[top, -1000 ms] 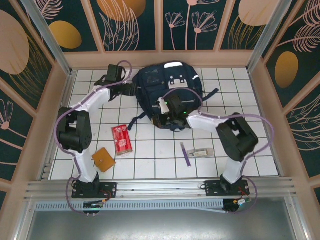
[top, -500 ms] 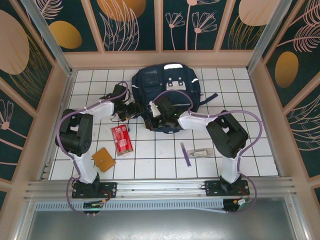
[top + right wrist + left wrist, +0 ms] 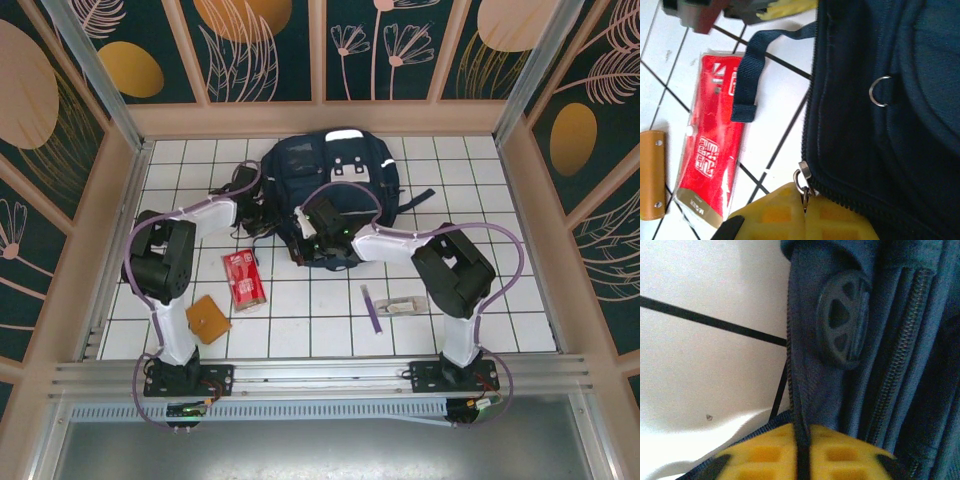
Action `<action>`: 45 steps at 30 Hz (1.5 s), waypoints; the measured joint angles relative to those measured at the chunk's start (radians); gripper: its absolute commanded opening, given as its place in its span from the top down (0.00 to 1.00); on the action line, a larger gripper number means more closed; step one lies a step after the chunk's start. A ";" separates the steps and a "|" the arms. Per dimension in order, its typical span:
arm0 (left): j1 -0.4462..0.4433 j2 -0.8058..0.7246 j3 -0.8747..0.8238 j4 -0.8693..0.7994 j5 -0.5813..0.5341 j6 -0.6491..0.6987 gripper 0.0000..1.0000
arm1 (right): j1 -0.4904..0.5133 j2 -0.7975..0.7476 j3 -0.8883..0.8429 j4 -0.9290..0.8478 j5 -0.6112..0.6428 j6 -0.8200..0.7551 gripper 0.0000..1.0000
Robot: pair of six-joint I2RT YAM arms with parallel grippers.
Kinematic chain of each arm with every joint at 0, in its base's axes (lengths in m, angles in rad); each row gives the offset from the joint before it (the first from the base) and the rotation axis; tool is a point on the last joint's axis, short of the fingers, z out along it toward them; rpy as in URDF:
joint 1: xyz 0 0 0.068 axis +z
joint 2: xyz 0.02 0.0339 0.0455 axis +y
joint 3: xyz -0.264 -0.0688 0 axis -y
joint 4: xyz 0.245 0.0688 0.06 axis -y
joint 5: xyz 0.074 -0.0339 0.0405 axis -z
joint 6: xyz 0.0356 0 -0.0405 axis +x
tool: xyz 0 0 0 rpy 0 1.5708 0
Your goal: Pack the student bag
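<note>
The student bag (image 3: 340, 180) lies flat at the back middle of the tiled table, navy with a pale patch on top. My left gripper (image 3: 268, 220) is at its left edge, and its yellow pads (image 3: 760, 455) are shut on a dark seam of the bag's fabric (image 3: 805, 365). Beside that seam run zipper teeth (image 3: 895, 355) and a round rubber badge (image 3: 842, 320). My right gripper (image 3: 303, 243) is at the bag's near left corner. Its pads (image 3: 775, 215) are shut on the metal zipper pull (image 3: 802, 182) of the bag (image 3: 890, 110).
A red packet (image 3: 243, 278) (image 3: 715, 155) lies just in front of the bag's left side, with a brown leather holder (image 3: 207, 319) (image 3: 651, 175) nearer the left arm. A purple pen (image 3: 372, 308) and a small white item (image 3: 407, 305) lie front right. A loose strap (image 3: 747, 75) trails over the tiles.
My left gripper came down from the back left to the bag's left edge and shut on its seam. The right gripper pulled the zipper pull leftward.
</note>
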 measured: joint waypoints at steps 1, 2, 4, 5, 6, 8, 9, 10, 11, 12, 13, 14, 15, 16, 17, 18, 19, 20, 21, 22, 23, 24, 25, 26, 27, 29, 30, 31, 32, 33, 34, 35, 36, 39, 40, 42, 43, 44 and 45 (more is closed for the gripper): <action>-0.002 0.000 0.013 -0.018 -0.010 0.016 1.00 | -0.001 -0.005 0.006 -0.023 0.014 -0.008 1.00; -0.003 0.000 0.032 -0.040 -0.022 0.037 1.00 | -0.003 -0.012 0.015 -0.060 0.030 -0.020 1.00; 0.001 0.001 0.064 -0.071 -0.041 0.074 1.00 | -0.008 -0.026 0.029 -0.121 0.057 -0.040 1.00; 0.005 0.005 0.086 -0.091 -0.054 0.101 1.00 | -0.011 -0.034 0.035 -0.152 0.074 -0.048 1.00; 0.006 0.011 0.109 -0.113 -0.066 0.127 1.00 | -0.017 -0.042 0.043 -0.183 0.089 -0.054 1.00; 0.007 0.028 0.153 -0.148 -0.100 0.186 1.00 | -0.032 -0.056 0.059 -0.254 0.129 -0.065 1.00; 0.007 0.035 0.172 -0.161 -0.113 0.221 1.00 | -0.042 -0.067 0.063 -0.288 0.152 -0.068 1.00; 0.007 0.041 0.185 -0.172 -0.121 0.251 1.00 | -0.051 -0.076 0.064 -0.310 0.166 -0.069 1.00; 0.006 0.046 0.195 -0.178 -0.128 0.292 1.00 | -0.064 -0.087 0.063 -0.336 0.180 -0.070 1.00; 0.006 0.050 0.201 -0.181 -0.132 0.331 1.00 | -0.079 -0.100 0.058 -0.358 0.187 -0.071 1.00; 0.006 0.055 0.208 -0.184 -0.136 0.367 1.00 | -0.094 -0.110 0.049 -0.369 0.189 -0.071 1.00; 0.006 0.062 0.216 -0.188 -0.140 0.404 1.00 | -0.116 -0.123 0.033 -0.378 0.188 -0.071 1.00; 0.006 0.074 0.232 -0.198 -0.144 0.440 1.00 | -0.136 -0.133 0.019 -0.384 0.186 -0.071 1.00; 0.006 0.091 0.255 -0.213 -0.147 0.469 1.00 | -0.154 -0.139 0.008 -0.393 0.187 -0.075 1.00; 0.006 0.116 0.293 -0.235 -0.154 0.499 1.00 | -0.173 -0.142 0.000 -0.406 0.187 -0.079 1.00; 0.007 0.148 0.342 -0.264 -0.158 0.528 1.00 | -0.189 -0.141 -0.002 -0.418 0.183 -0.089 1.00; 0.007 0.179 0.392 -0.289 -0.159 0.550 1.00 | -0.197 -0.139 -0.002 -0.422 0.177 -0.097 1.00; 0.007 0.218 0.455 -0.317 -0.159 0.575 1.00 | -0.201 -0.137 0.002 -0.425 0.167 -0.109 1.00; 0.008 0.253 0.516 -0.343 -0.159 0.592 0.96 | -0.200 -0.134 0.010 -0.425 0.155 -0.121 1.00; 0.011 0.281 0.566 -0.367 -0.159 0.603 0.88 | -0.195 -0.127 0.020 -0.426 0.143 -0.128 1.00; 0.015 0.310 0.624 -0.394 -0.159 0.612 0.82 | -0.188 -0.115 0.039 -0.431 0.128 -0.136 1.00; 0.021 0.336 0.678 -0.409 -0.175 0.616 0.76 | -0.176 -0.097 0.067 -0.443 0.116 -0.142 1.00; 0.030 0.355 0.720 -0.413 -0.185 0.613 0.71 | -0.166 -0.082 0.090 -0.456 0.111 -0.143 1.00; 0.043 0.367 0.761 -0.415 -0.197 0.608 0.66 | -0.149 -0.058 0.121 -0.470 0.098 -0.145 1.00; 0.056 0.369 0.783 -0.417 -0.204 0.597 0.61 | -0.132 -0.031 0.154 -0.480 0.083 -0.146 1.00; 0.077 0.348 0.791 -0.422 -0.213 0.566 0.58 | -0.097 0.020 0.219 -0.484 0.050 -0.145 1.00; 0.087 0.327 0.772 -0.421 -0.220 0.547 0.56 | -0.078 0.047 0.251 -0.482 0.032 -0.143 1.00; 0.093 0.300 0.740 -0.418 -0.225 0.529 0.54 | -0.061 0.069 0.278 -0.476 0.015 -0.140 1.00; 0.097 0.253 0.678 -0.416 -0.225 0.506 0.52 | -0.044 0.094 0.308 -0.468 -0.002 -0.133 1.00; 0.098 0.210 0.621 -0.415 -0.221 0.485 0.49 | -0.032 0.110 0.325 -0.454 -0.016 -0.126 1.00; 0.098 0.159 0.550 -0.416 -0.217 0.460 0.46 | -0.019 0.125 0.342 -0.433 -0.034 -0.115 1.00; 0.095 0.101 0.473 -0.418 -0.209 0.433 0.43 | -0.010 0.137 0.354 -0.416 -0.049 -0.100 1.00; 0.092 0.055 0.412 -0.419 -0.206 0.408 0.41 | -0.003 0.146 0.364 -0.399 -0.062 -0.090 1.00; 0.084 -0.090 0.216 -0.417 -0.192 0.326 0.37 | 0.013 0.169 0.383 -0.342 -0.095 -0.057 1.00; 0.082 -0.122 0.168 -0.417 -0.187 0.301 0.36 | 0.014 0.174 0.385 -0.323 -0.105 -0.047 1.00; 0.081 -0.162 0.100 -0.409 -0.176 0.253 0.35 | 0.017 0.181 0.385 -0.294 -0.122 -0.032 1.00; 0.081 -0.171 0.072 -0.396 -0.164 0.228 0.35 | 0.018 0.184 0.385 -0.280 -0.131 -0.024 1.00; 0.081 -0.173 0.051 -0.383 -0.148 0.205 0.35 | 0.020 0.189 0.385 -0.265 -0.140 -0.017 1.00; 0.081 -0.172 0.035 -0.372 -0.138 0.186 0.35 | 0.021 0.193 0.385 -0.254 -0.146 -0.015 1.00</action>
